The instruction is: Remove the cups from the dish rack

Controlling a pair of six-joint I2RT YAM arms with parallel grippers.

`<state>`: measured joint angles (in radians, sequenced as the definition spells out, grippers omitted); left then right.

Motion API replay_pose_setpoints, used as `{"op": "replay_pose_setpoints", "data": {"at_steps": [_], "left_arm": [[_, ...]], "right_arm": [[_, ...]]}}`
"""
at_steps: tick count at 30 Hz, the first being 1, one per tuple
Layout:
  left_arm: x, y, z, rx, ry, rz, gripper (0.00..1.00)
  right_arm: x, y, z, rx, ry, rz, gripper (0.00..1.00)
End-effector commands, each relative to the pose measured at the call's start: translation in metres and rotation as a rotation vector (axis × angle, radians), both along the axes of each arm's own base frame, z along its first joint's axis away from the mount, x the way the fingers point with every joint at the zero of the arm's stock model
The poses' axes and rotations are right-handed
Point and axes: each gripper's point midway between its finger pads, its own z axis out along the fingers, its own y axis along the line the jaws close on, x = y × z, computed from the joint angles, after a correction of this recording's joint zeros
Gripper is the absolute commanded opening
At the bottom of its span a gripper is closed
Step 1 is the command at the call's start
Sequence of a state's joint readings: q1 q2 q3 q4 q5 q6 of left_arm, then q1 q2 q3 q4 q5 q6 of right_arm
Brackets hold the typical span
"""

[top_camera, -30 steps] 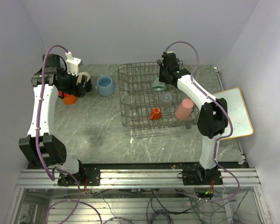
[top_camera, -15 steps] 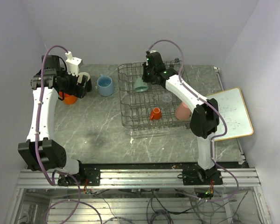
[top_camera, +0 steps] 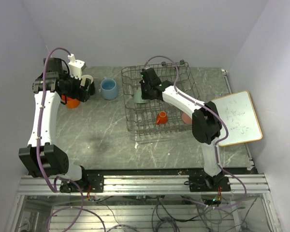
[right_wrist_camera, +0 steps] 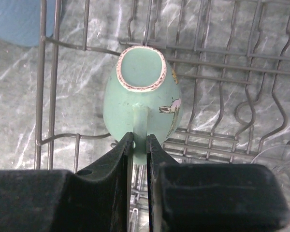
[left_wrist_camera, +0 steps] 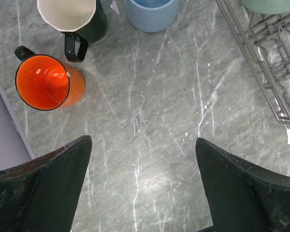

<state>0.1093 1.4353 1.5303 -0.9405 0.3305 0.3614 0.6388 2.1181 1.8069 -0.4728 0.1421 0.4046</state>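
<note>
The grey wire dish rack point(top_camera: 183, 77) stands at the table's back centre. My right gripper point(right_wrist_camera: 140, 142) is shut on the handle of the pale green cup point(right_wrist_camera: 140, 92), held bottom-up above the rack's left side point(top_camera: 139, 96). The tiny orange cup point(top_camera: 160, 117) lies in the rack; the pink tumbler point(top_camera: 186, 117) shows behind my right arm. My left gripper point(left_wrist_camera: 142, 159) is open and empty over bare table. The orange mug point(left_wrist_camera: 46, 82), black mug point(left_wrist_camera: 75, 17) and light blue mug point(left_wrist_camera: 150, 12) stand on the table left of the rack. The clear glass shows at the lower right of the right wrist view.
A white board with a wooden frame point(top_camera: 239, 118) lies at the right edge of the table. The white object point(top_camera: 76, 65) at the back left is part of the left arm. The rack's wire corner point(left_wrist_camera: 270, 63) shows at the right of the left wrist view.
My right gripper has carried the pale green cup leftward across the rack, from its back middle to its left side. The left arm has barely moved.
</note>
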Motion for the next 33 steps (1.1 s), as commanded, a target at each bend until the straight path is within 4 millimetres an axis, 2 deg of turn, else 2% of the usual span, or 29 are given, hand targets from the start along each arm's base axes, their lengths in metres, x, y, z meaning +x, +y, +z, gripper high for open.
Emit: {"op": "replay_pose_setpoints", "data": {"at_steps": [1,4,7,12,18,21,24,33], "left_arm": [[0.001,-0.008,0.012,-0.018,-0.054,-0.023,1.0],[0.001,-0.008,0.011,-0.021,-0.054,-0.024,0.99],[0.0,-0.008,0.012,-0.021,-0.059,-0.022,1.0],[-0.001,-0.006,0.015,-0.004,-0.067,-0.02,1.0],[-0.001,-0.006,0.016,-0.004,-0.072,-0.022,1.0],[-0.001,-0.006,0.015,-0.007,-0.071,-0.021,0.99],[-0.002,-0.006,0.014,-0.004,-0.066,-0.019,1.0],[-0.003,-0.004,0.012,0.014,-0.066,-0.024,0.99]], "right_arm": [[-0.013,0.002,-0.011,-0.025,0.034,0.007,0.11],[-0.015,0.002,-0.018,-0.045,0.043,0.01,0.35],[-0.016,0.004,-0.025,-0.065,0.05,0.015,0.41],[-0.018,0.006,-0.038,-0.117,0.064,0.017,0.42],[-0.032,0.003,-0.047,-0.193,0.053,0.026,0.42],[-0.035,0.001,-0.058,-0.21,0.063,0.027,0.38],[-0.031,0.002,-0.065,-0.218,0.052,0.039,0.31],[-0.017,0.008,-0.075,-0.232,0.043,0.065,0.29]]}}
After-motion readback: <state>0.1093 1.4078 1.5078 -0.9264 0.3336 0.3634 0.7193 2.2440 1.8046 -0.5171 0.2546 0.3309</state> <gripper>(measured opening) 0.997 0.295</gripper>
